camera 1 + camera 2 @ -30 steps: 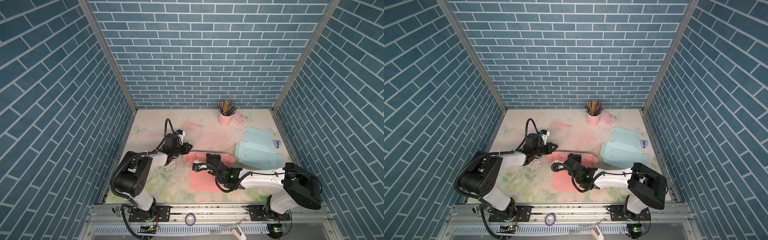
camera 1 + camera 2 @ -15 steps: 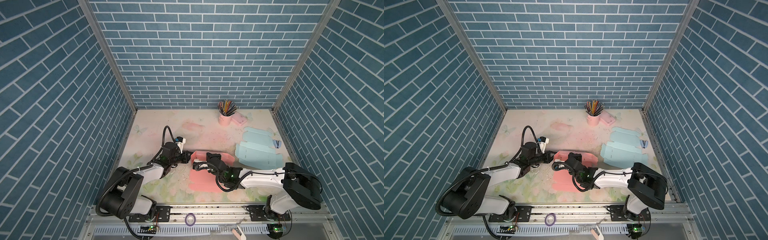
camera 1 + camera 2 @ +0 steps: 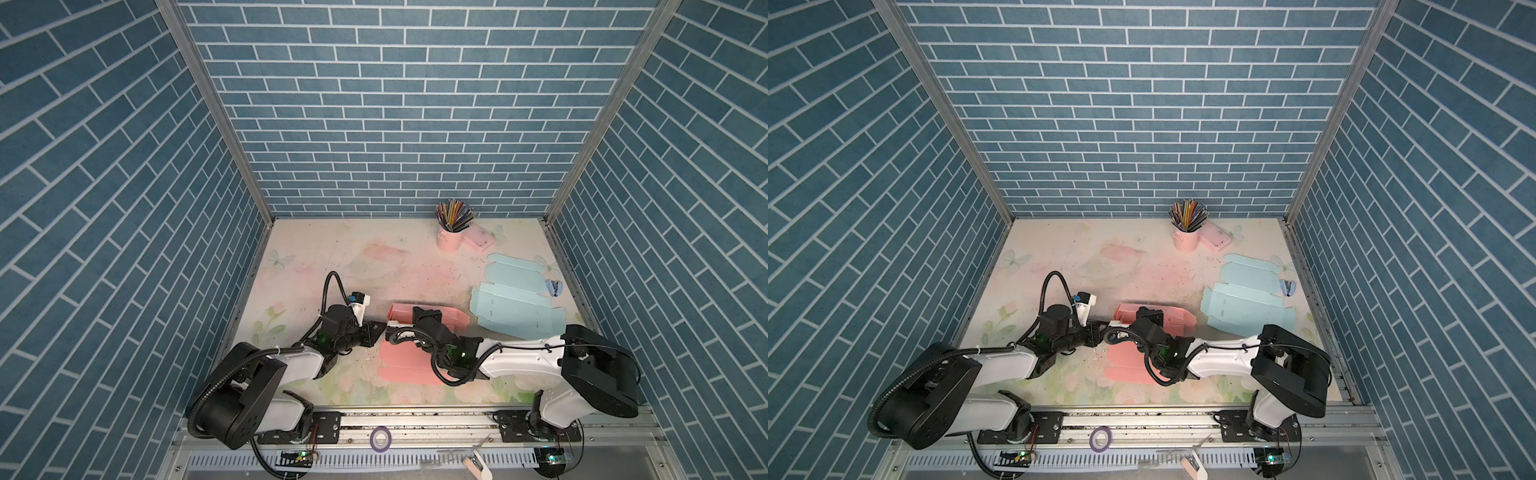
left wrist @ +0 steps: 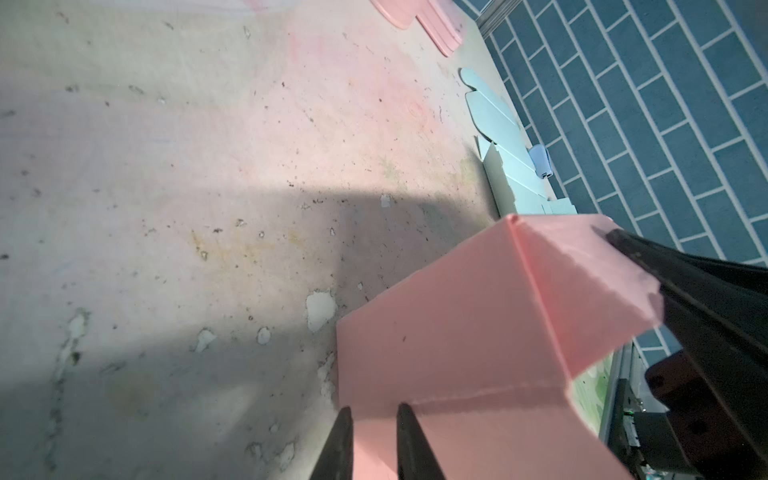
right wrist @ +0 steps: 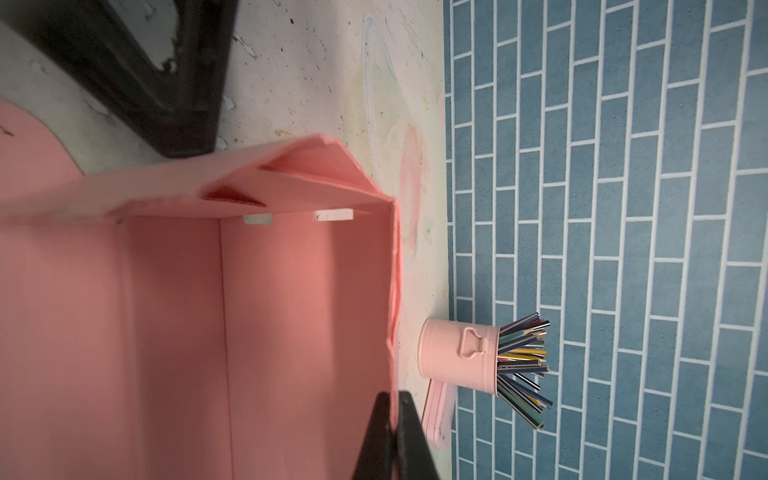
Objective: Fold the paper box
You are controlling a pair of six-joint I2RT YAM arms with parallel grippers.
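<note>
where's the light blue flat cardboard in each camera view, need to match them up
In a top view: the light blue flat cardboard lies right of centre.
In a top view: same spot, right of centre.
Left wrist: it lies along the foot of the brick wall, beyond the pink box.
Right wrist: not in it.
Shared landmark: the pink paper box, seen in all four.

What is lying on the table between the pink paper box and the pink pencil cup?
Nothing: in both top views only bare, stained table separates the pink paper box from the pencil cup.
</note>
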